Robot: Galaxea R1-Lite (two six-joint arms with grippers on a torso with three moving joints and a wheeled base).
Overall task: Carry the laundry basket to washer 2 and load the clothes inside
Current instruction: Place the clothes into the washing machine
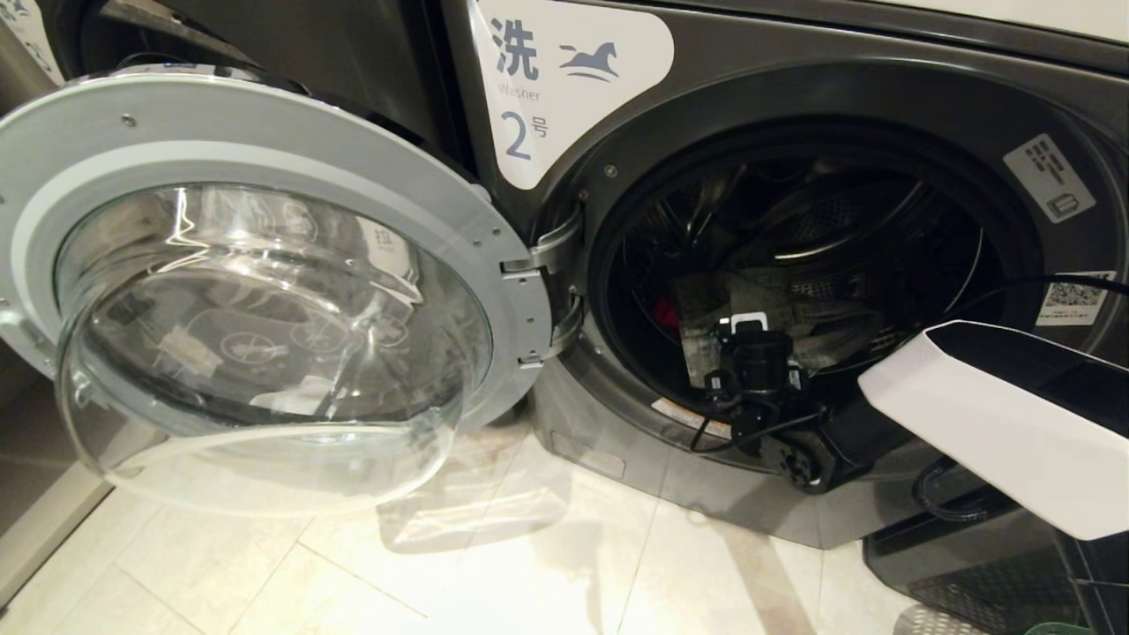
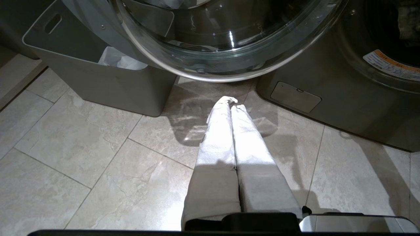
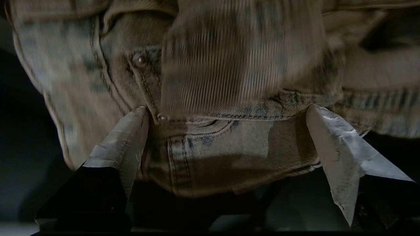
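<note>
Right hand (image 3: 226,111) spread wide against denim garment (image 3: 210,82) inside washer 2 (image 1: 794,265).

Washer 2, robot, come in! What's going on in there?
Right gripper inside washer 2, jaws wide open over denim garment. Left gripper shut, parked above floor. Door swung open; nothing blocking.

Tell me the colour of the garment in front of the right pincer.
Faded grey-green denim garment with darker stitching; it shows best in the right wrist view.
</note>
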